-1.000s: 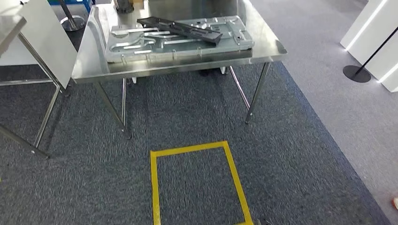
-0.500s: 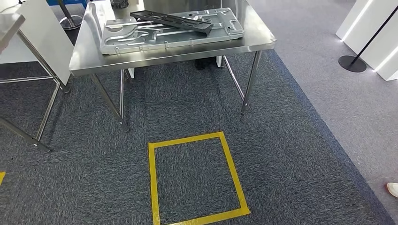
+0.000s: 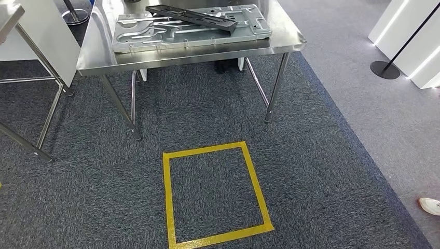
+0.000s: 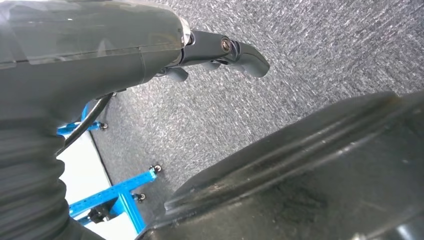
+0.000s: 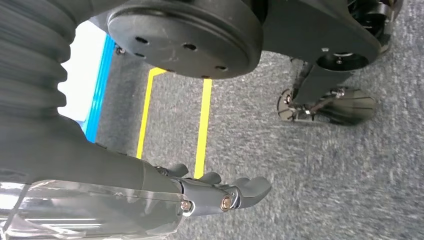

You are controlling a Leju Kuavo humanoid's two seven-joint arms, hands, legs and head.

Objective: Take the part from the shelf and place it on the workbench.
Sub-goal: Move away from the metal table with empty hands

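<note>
A long black part (image 3: 192, 16) lies slantwise on a silver stamped metal plate (image 3: 155, 37). The plate rests on the steel workbench (image 3: 98, 58) at the far side of the head view. My left hand (image 4: 220, 52) hangs over grey carpet, its fingers loosely stretched and holding nothing. My right hand (image 5: 220, 192) hangs low over the carpet too, fingers apart and empty, with yellow floor tape (image 5: 202, 130) beyond it.
A yellow taped square (image 3: 166, 197) marks the carpet in front of the workbench. Another steel table frame (image 3: 49, 111) stands at the left. A stanchion base (image 3: 384, 69) and white panels (image 3: 410, 36) are at the right, a person's shoe (image 3: 429, 206) at the right edge, a blue frame (image 4: 115, 192) behind me.
The whole head view has shifted: the workbench sits higher and farther in the picture, and the yellow square has come fully into sight. The black part stays on the plate.
</note>
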